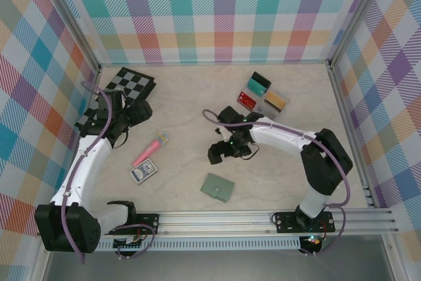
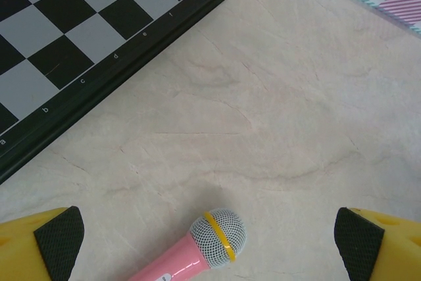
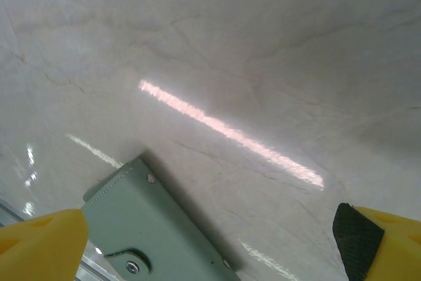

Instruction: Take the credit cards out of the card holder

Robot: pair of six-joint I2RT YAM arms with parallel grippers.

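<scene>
Card holder (image 1: 218,187) lies closed and flat. Right gripper (image 1: 220,151) is just beyond the card holder, fingers (image 3: 43,241) spread wide, holding nothing. From the wrist, the card holder sits closer to one finger. Credit cards (image 1: 263,93) lie well beyond the card holder. Left gripper (image 1: 135,113) is also spread, far left of the card holder.

Only legible text: file letters on the chessboard (image 2: 79,31) rim, left wrist view. a, b, c, d, e are printed white on the black border, running from 8 o'clock up toward 12 o'clock. The next three look like f, g, h, too small to confirm. In the top view, print on the card pack (image 1: 143,173) and the credit cards (image 1: 258,85) is unreadable.
</scene>
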